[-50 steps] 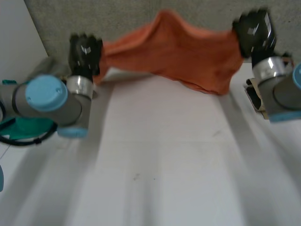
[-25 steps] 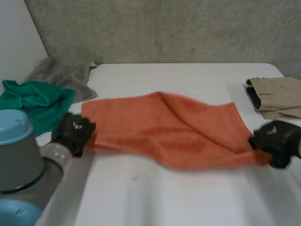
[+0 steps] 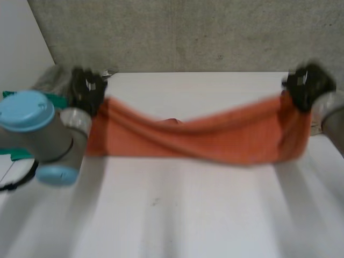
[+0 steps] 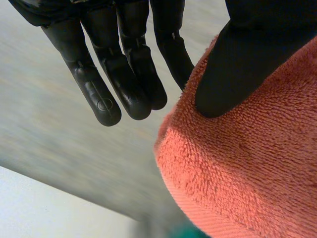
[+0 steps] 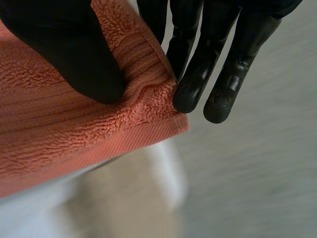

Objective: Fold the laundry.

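You'll see the orange towel (image 3: pixel 199 137) stretched wide across the middle of the head view, its long axis running from the left side of the frame to the right. Its top edge sags in the centre and rises toward both ends. It hangs over the white table (image 3: pixel 177 215); you can't tell whether its lower edge touches the surface.

Your left hand (image 3: pixel 87 88) is at the towel's upper left end, and your right hand (image 3: pixel 307 86) is at its upper right end. The towel hangs below and between them.

In the left wrist view the thumb (image 4: pixel 237 69) presses down on the terry near its edge, with the straight fingers (image 4: pixel 124 84) just beside and behind the cloth, pinching it. In the right wrist view the thumb (image 5: pixel 64 49) bears on the ribbed hem at a corner, with the fingers (image 5: pixel 198 74) behind it, clamping the corner.
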You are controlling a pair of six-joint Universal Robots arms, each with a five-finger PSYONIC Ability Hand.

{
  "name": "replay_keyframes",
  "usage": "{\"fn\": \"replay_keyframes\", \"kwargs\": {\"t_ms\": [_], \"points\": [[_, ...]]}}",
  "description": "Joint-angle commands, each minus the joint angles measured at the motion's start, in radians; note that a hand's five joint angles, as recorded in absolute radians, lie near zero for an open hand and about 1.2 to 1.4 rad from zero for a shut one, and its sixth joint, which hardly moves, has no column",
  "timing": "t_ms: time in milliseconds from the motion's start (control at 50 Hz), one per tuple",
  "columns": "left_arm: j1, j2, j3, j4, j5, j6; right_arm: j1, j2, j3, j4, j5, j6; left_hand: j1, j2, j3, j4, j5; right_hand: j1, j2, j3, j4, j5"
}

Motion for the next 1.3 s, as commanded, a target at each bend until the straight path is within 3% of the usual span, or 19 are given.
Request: {"fn": "replay_keyframes", "kwargs": {"t_ms": [20, 80, 160, 280, 480, 640, 740, 860, 980, 1040, 1080, 1160, 1300], "points": [[0.003, -0.056, 0.382, 0.220, 0.003, 0.022, 0.029, 0.049, -0.282, -0.446, 0.024, 0.103, 0.249, 0.196, 0.203, 0.195, 0.275, 0.395, 0.230, 0.211, 0.204, 0.251], [0.002, -0.072, 0.483, 0.272, 0.000, -0.024, 0.028, 0.052, -0.310, -0.598, 0.033, 0.141, 0.249, 0.196, 0.203, 0.195, 0.275, 0.395, 0.230, 0.211, 0.204, 0.251], [0.006, -0.067, 0.494, 0.266, -0.001, -0.079, 0.031, 0.057, -0.307, -0.640, 0.033, 0.155, 0.249, 0.196, 0.203, 0.195, 0.275, 0.395, 0.230, 0.211, 0.204, 0.251], [-0.006, -0.052, 0.305, 0.257, 0.002, -0.088, 0.036, 0.061, -0.229, -0.635, 0.026, 0.161, 0.249, 0.196, 0.203, 0.195, 0.275, 0.395, 0.230, 0.211, 0.204, 0.251], [-0.027, -0.032, -0.084, 0.271, 0.007, -0.098, 0.022, 0.063, 0.124, -0.633, -0.019, 0.161, 0.249, 0.196, 0.203, 0.195, 0.275, 0.395, 0.230, 0.211, 0.204, 0.251], [-0.041, -0.047, -0.274, 0.289, 0.007, -0.092, 0.017, 0.048, 0.381, -0.585, -0.091, 0.152, 0.249, 0.196, 0.203, 0.195, 0.275, 0.395, 0.230, 0.211, 0.204, 0.251], [-0.040, 0.039, -0.403, 0.253, -0.003, -0.078, -0.012, 0.003, 0.455, -0.362, -0.100, 0.135, 0.249, 0.196, 0.203, 0.195, 0.275, 0.395, 0.230, 0.211, 0.204, 0.251], [-0.040, 0.238, -0.560, 0.052, -0.006, -0.053, -0.096, -0.178, 0.472, 0.157, -0.106, 0.051, 0.249, 0.196, 0.203, 0.195, 0.275, 0.395, 0.230, 0.211, 0.204, 0.251], [-0.030, 0.447, -0.652, -0.379, -0.036, -0.049, -0.205, -0.279, 0.493, 0.593, -0.092, -0.177, 0.249, 0.196, 0.203, 0.195, 0.275, 0.395, 0.230, 0.211, 0.204, 0.251], [-0.033, 0.474, -0.660, -0.578, -0.035, -0.053, -0.242, -0.293, 0.503, 0.638, -0.098, -0.247, 0.249, 0.196, 0.203, 0.195, 0.275, 0.395, 0.230, 0.211, 0.204, 0.251], [-0.035, 0.476, -0.652, -0.619, -0.033, -0.058, -0.259, -0.293, 0.503, 0.611, -0.102, -0.265, 0.249, 0.196, 0.203, 0.195, 0.275, 0.395, 0.230, 0.211, 0.204, 0.251], [-0.038, 0.464, -0.638, -0.553, -0.033, -0.061, -0.254, -0.288, 0.492, 0.507, -0.095, -0.235, 0.249, 0.196, 0.203, 0.195, 0.275, 0.395, 0.230, 0.211, 0.204, 0.251], [-0.032, 0.367, -0.568, -0.263, -0.038, -0.053, -0.216, -0.187, 0.454, 0.268, -0.089, -0.146, 0.249, 0.196, 0.203, 0.195, 0.275, 0.395, 0.230, 0.211, 0.204, 0.251]]}}
